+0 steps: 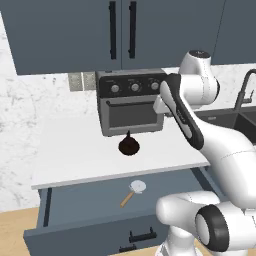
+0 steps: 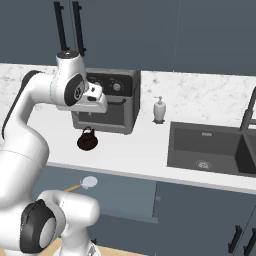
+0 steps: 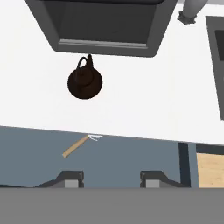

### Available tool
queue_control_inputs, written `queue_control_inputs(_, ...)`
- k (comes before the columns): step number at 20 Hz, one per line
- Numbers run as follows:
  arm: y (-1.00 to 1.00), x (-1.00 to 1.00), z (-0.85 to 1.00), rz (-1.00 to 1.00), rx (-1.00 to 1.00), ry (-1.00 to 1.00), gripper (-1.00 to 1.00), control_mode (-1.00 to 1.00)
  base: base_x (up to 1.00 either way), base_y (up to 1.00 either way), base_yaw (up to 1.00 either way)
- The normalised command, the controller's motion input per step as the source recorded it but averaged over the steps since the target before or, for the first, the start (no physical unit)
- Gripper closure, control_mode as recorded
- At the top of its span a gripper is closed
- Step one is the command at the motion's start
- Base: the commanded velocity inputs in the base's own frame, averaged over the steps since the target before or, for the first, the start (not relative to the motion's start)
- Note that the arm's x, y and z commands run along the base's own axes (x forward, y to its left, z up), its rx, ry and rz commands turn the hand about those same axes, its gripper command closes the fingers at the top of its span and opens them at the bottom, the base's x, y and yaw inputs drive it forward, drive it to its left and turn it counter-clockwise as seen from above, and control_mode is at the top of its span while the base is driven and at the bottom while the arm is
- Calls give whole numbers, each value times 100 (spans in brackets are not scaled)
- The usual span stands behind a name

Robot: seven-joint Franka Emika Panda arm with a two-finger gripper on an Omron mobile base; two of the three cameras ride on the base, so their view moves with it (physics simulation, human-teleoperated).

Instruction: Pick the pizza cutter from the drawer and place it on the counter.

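Hand view: pizza cutter lies diagonally in the open drawer, just ahead of the empty, wide-spread jaws.

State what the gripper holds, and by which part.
Nothing. The gripper is open and empty; the pizza cutter lies in the drawer.

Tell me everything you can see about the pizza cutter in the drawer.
The pizza cutter is a small tool with a round silver-white wheel and a short, light handle that looks wooden. It lies flat on the floor of the open drawer, just below the front edge of the counter. In the hand view the wheel sits at that edge, partly hidden, with the handle angled away from it. Nothing but the drawer floor touches it; the fingers are apart from it.
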Motion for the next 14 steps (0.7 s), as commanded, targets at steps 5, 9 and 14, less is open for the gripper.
queue_control_inputs(5, 0, 0, 0, 0, 0, 0, -100, 100, 0, 0, 0)
queue_control_inputs(9, 0, 0, 0, 0, 0, 0, -100, 100, -25, 0, 0)
queue_control_inputs(14, 0, 0, 0, 0, 0, 0, -100, 100, -86, 0, 0)
